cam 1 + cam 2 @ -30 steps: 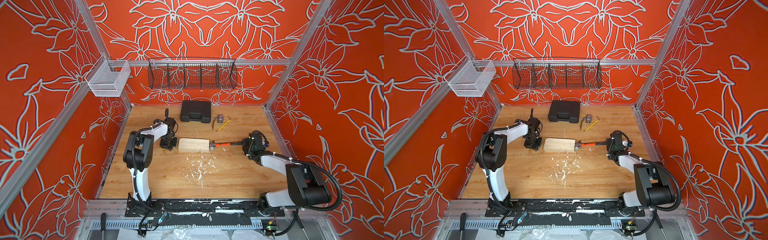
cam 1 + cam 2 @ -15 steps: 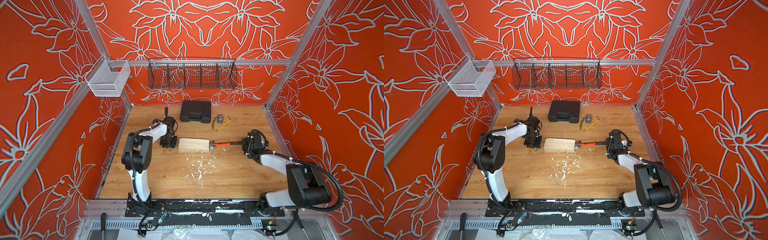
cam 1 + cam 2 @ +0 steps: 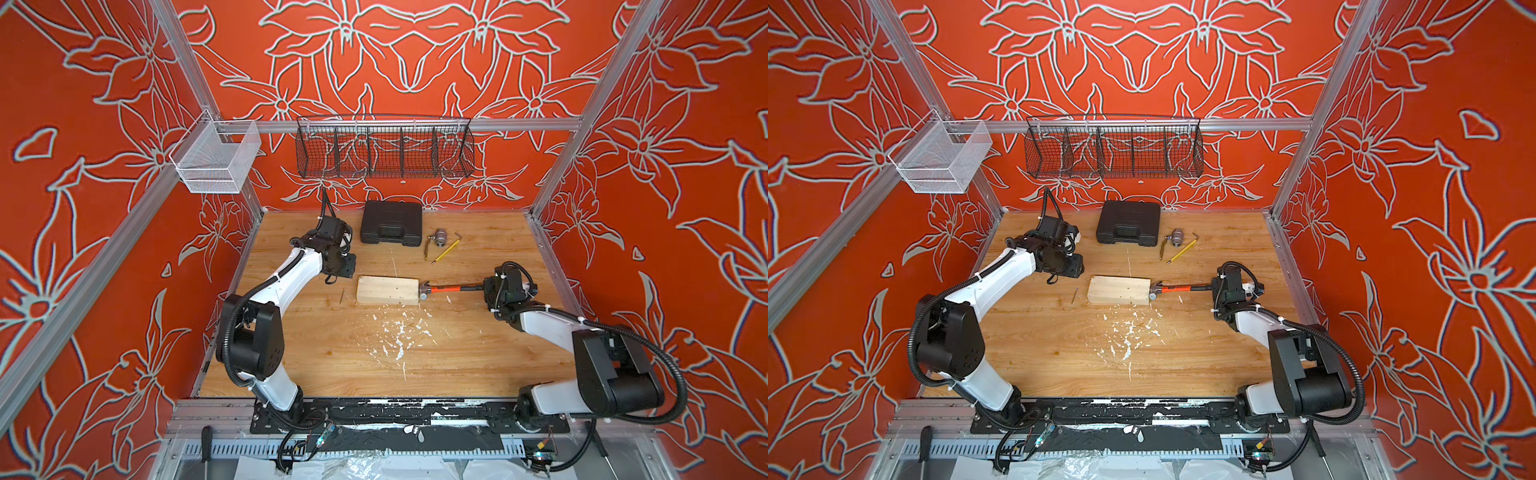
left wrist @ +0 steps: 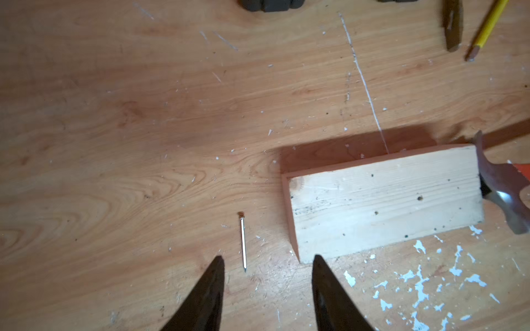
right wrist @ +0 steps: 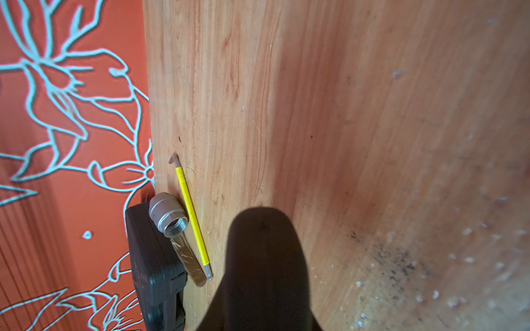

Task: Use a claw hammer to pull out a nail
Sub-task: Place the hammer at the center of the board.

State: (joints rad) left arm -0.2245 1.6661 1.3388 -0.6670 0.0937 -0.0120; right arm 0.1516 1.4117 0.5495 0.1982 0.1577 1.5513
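Left wrist view: looking down at the nail lying flat on the wooden table, out of the wood block and just beside it. Seeing the left gripper standing open, jaws apart, holding nothing, tips near the nail's sharp end but not touching it. In both top views, finding the nail a little left of the middle of the frame. Seeing the right gripper squeezing tight on the black end of the claw hammer, right of the middle. Noticing the silver head sitting right at the block's right end.
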